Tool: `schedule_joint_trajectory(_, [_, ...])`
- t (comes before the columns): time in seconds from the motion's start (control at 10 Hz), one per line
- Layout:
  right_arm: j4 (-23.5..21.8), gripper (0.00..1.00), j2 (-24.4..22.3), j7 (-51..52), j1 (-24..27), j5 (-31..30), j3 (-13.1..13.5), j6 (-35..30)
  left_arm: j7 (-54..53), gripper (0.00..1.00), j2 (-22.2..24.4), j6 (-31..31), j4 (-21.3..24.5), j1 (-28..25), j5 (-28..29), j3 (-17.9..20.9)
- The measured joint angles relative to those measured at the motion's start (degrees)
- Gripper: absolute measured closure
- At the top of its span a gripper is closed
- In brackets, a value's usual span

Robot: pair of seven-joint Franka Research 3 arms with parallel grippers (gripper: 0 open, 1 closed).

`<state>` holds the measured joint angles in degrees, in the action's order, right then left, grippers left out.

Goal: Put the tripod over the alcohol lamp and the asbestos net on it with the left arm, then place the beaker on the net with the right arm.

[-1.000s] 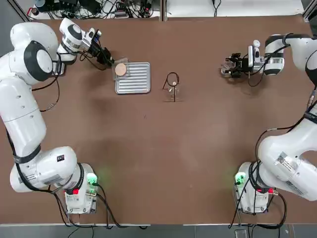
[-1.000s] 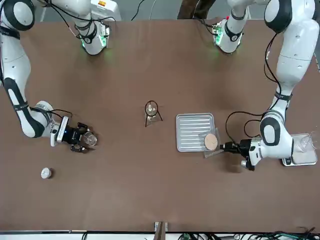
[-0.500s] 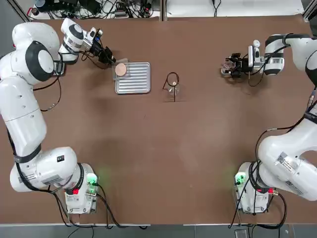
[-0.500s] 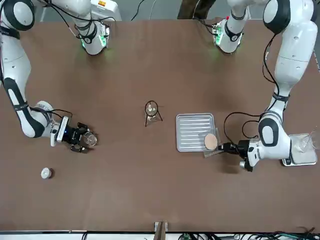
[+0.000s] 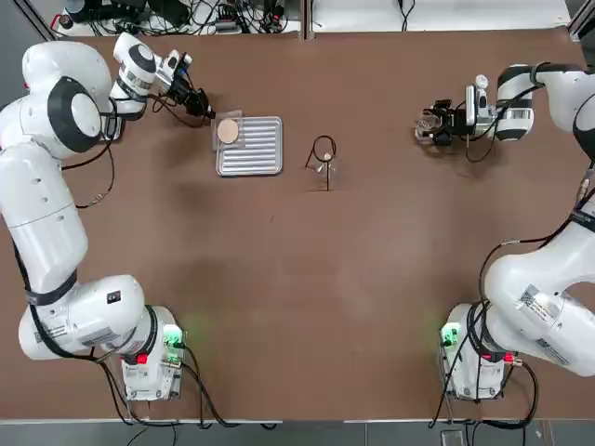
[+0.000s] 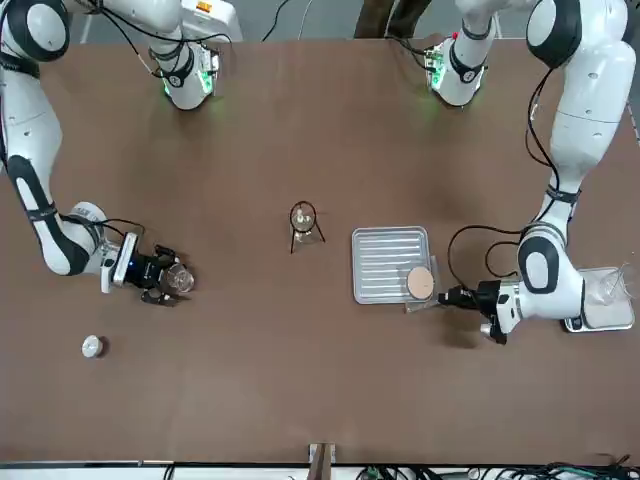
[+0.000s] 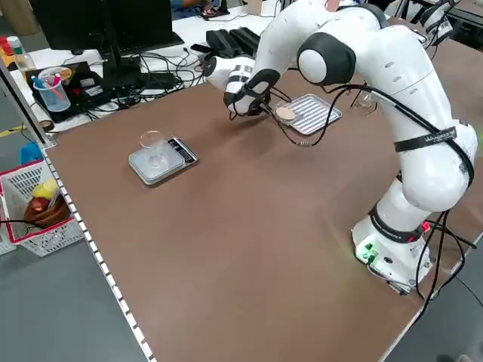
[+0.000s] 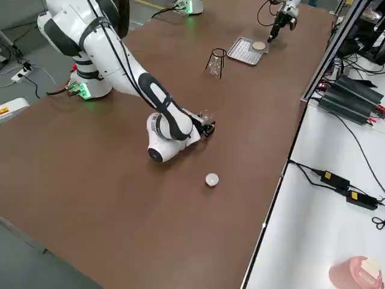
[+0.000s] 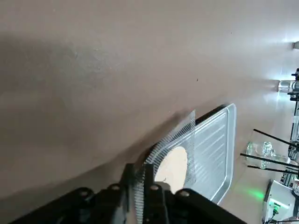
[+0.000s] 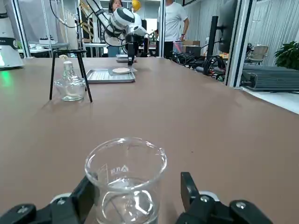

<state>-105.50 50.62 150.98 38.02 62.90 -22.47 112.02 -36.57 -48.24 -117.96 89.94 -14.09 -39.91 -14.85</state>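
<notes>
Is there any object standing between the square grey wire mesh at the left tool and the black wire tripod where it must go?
Only the ribbed silver tray lies between the mesh and the tripod, low and flat. The left tool is closing on the mesh edge; lifted, the path looks free.

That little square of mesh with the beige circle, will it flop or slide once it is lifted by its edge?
The asbestos net looks thin, probably light. The left gripper is closing on only one edge, so it may sag or tilt. Its flat mesh lies partly on the ribbed tray, so it would likely slide easily.

Left pincer [image 9: 140,189] now closing on asbestos net's [image 9: 172,154] edge.
</notes>
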Motion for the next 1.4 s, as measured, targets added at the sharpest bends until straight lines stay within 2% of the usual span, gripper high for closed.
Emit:
schedule_joint_trajectory(0.2, [0.0, 0.2, 0.0, 0.0, 0.0, 0.0, 0.0, 0.0, 0.0, 0.98, 0.0, 0.11, -0.1, 0.01, 0.0, -0.06])
schedule_joint_trajectory(0.5, [0.0, 0.2, 0.0, 0.0, 0.0, 0.0, 0.0, 0.0, 0.53, 0.98, 0.5, 0.46, -1.11, -0.4, -0.14, -0.06])
schedule_joint_trajectory(0.7, [0.0, 0.2, 0.0, 0.0, 0.0, 0.0, 0.0, 0.0, 4.49, 0.98, 2.47, 1.63, -1.72, -0.88, -0.28, -0.24])
schedule_joint_trajectory(0.9, [0.0, 0.2, 0.0, 0.0, 0.0, 0.0, 0.0, 0.0, 8.89, 0.98, 4.65, 3.07, -1.82, -1.56, -0.37, -1.99])
schedule_joint_trajectory(1.0, [0.0, 0.2, 0.0, 0.0, 0.0, 0.0, 0.0, -0.01, 11.0, 0.98, 5.22, 3.67, -1.83, -2.72, -0.39, -3.8])
schedule_joint_trajectory(1.2, [-0.01, 0.2, 0.0, 0.0, -0.01, 0.0, 0.0, -0.01, 15.21, 0.98, 5.66, 4.1, -1.89, -7.23, -0.43, -10.33])
schedule_joint_trajectory(1.4, [-0.01, 0.2, 0.0, 0.0, -0.01, 0.0, 0.0, -0.03, 17.58, 0.98, 6.44, 4.42, -1.92, -9.18, -0.44, -15.85])
